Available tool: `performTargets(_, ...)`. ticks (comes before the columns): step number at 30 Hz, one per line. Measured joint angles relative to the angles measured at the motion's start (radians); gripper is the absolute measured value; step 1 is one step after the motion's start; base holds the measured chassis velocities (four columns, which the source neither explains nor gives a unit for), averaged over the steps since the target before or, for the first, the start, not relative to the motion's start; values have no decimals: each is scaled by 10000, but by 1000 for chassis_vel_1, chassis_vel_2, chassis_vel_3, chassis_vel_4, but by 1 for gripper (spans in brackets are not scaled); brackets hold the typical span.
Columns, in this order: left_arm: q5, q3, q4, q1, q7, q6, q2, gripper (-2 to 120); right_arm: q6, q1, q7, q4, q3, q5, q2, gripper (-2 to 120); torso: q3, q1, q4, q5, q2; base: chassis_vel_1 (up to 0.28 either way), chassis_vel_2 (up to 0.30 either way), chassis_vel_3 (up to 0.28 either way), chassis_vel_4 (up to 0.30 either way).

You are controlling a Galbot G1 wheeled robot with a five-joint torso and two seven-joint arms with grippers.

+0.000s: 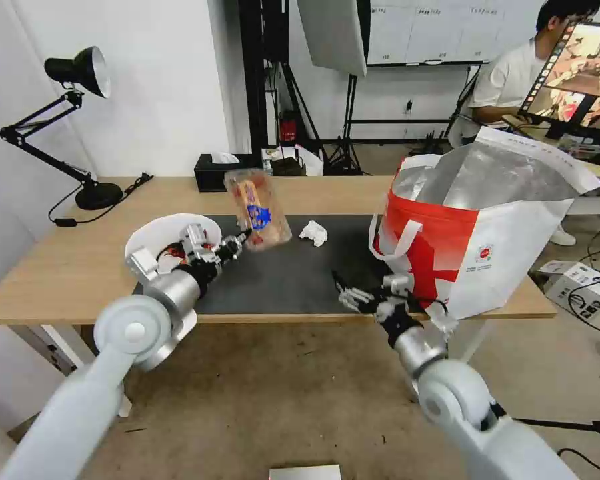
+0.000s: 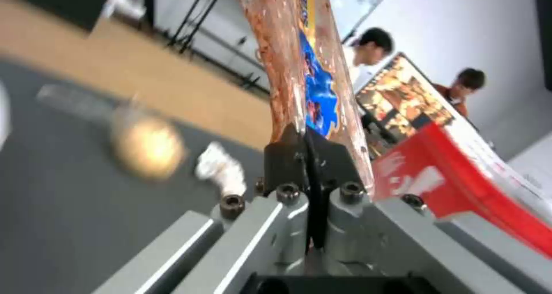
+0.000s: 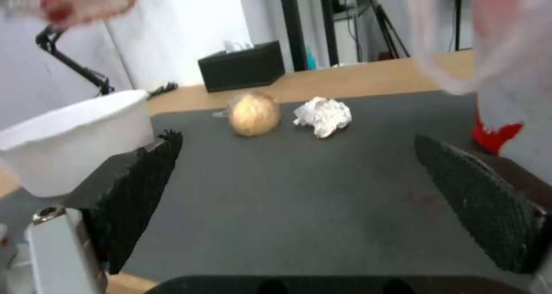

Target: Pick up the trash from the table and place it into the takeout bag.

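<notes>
My left gripper (image 1: 244,237) pinches the clear two-compartment plastic tray of food scraps (image 1: 257,209), raised upright over the dark grey mat (image 1: 293,273). My right gripper (image 1: 345,291) is low at the mat's front edge, jaws wide apart.

Clear plastic tray (image 1: 257,208), centre of the head view: reddish-brown scraps, blue and yellow label. Bowl (image 1: 170,239), centre left: white, red shells inside. Crumpled tissue (image 1: 314,233), centre: white. Lump (image 3: 253,113): beige-gold. Takeout bag (image 1: 477,233), right: white, red side, silver lining, small round logo. Worktop (image 1: 60,267): light wood; mat (image 1: 293,273): dark grey. Tissue box (image 1: 223,172), upper centre: black.
</notes>
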State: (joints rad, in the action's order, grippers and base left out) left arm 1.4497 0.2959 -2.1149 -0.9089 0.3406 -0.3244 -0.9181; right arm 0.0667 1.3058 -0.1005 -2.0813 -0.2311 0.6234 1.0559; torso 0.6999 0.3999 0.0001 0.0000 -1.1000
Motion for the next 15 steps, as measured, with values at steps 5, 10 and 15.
performTargets(5, -347, -900, -275, 1658, -355, 354, 527, 0, -287, 1227, 62, -810, -559, -224, 493, 100, -1, 0, -2, 0, -1, 0, 0, 0, 0)
performTargets(10, -771, -2018, -257, 3288, -502, 654, 575, 0, -535, 2453, 186, -1353, -1206, -404, 1025, 100, 0, 0, -2, 1, -1, 0, 0, 0, 0)
performTargets(15, -1097, -2974, -18, 4290, -516, 842, 417, 0, -689, 3042, 237, -1553, -1515, -608, 1401, 100, 0, -1, -2, 1, -1, 0, 0, 0, 0)
